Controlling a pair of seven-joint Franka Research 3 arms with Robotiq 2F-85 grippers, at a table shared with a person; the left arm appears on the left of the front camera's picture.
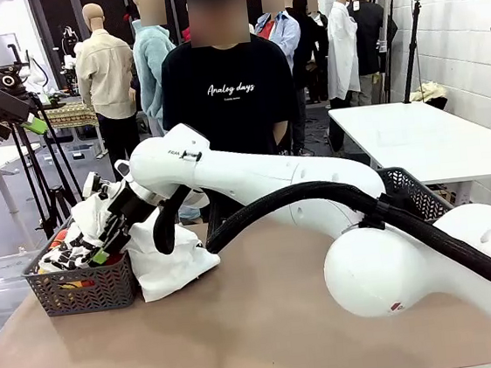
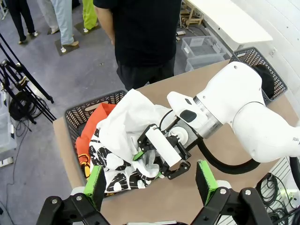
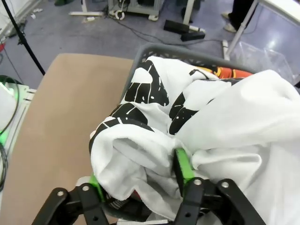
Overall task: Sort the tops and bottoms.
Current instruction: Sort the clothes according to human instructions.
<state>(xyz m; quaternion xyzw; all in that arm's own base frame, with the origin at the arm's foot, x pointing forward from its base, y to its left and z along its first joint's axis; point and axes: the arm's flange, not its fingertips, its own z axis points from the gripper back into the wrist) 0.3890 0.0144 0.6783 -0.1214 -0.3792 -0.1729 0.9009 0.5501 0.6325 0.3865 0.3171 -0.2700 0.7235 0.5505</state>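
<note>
A robotics lab: camera tripods (image 1: pixel 37 162) on a grey floor, white tables (image 1: pixel 425 134), a white brick wall (image 1: pixel 462 29), and a brown worktop (image 1: pixel 243 325).

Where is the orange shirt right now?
The orange shirt lies in the grey basket at the table's left end, tucked under the white tops, near the right gripper.

The left claw (image 2: pixel 152 185) is wide open, high above the desk (image 2: pixel 197 89). Below it, the right claw (image 2: pixel 149 165) pokes into a white top (image 2: pixel 129 124) piled in a basket (image 2: pixel 77 117) at the desk's corner, beside an orange top (image 2: pixel 91 133).
</note>
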